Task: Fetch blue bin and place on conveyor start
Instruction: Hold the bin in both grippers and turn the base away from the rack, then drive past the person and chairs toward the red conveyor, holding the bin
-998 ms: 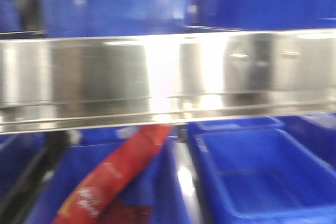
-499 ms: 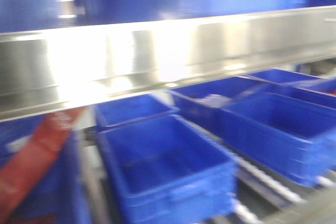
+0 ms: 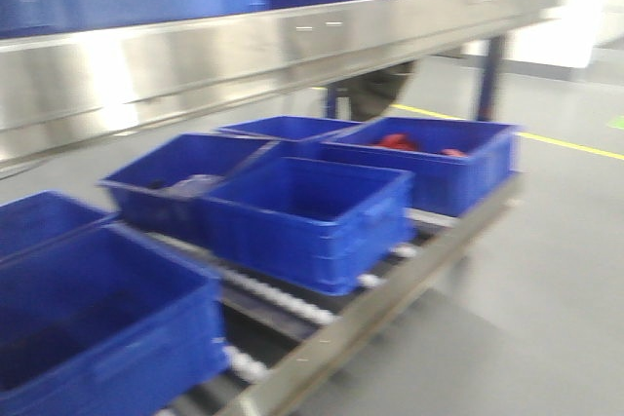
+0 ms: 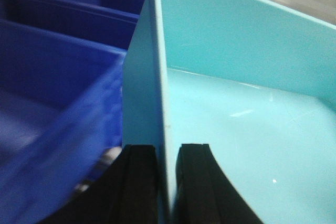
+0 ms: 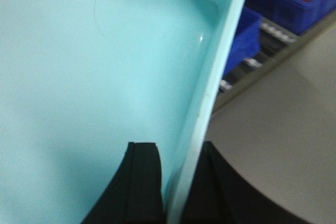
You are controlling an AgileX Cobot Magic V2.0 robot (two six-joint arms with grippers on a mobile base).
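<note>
The blue bin (image 4: pixel 236 103) is a pale turquoise tub, empty inside. My left gripper (image 4: pixel 167 153) is shut on its left wall, one black finger outside and one inside. My right gripper (image 5: pixel 181 153) is shut on its right wall (image 5: pixel 220 61) in the same way; the bin's inside (image 5: pixel 94 66) fills the left and middle of that view. The bin and both grippers do not show in the front view. The conveyor start is out of view.
A steel shelf rail (image 3: pixel 244 56) crosses the front view. Below it, several dark royal-blue bins (image 3: pixel 302 216) stand on a roller rack (image 3: pixel 390 294); one at the far right holds red items (image 3: pixel 400 141). Grey floor (image 3: pixel 546 270) with a yellow line lies to the right. Dark blue bins (image 4: pixel 52 93) lie left of the held bin.
The front view has swung along the rack: the red packet is gone from view, the dark blue bins look farther away, and open floor now shows at the right.
</note>
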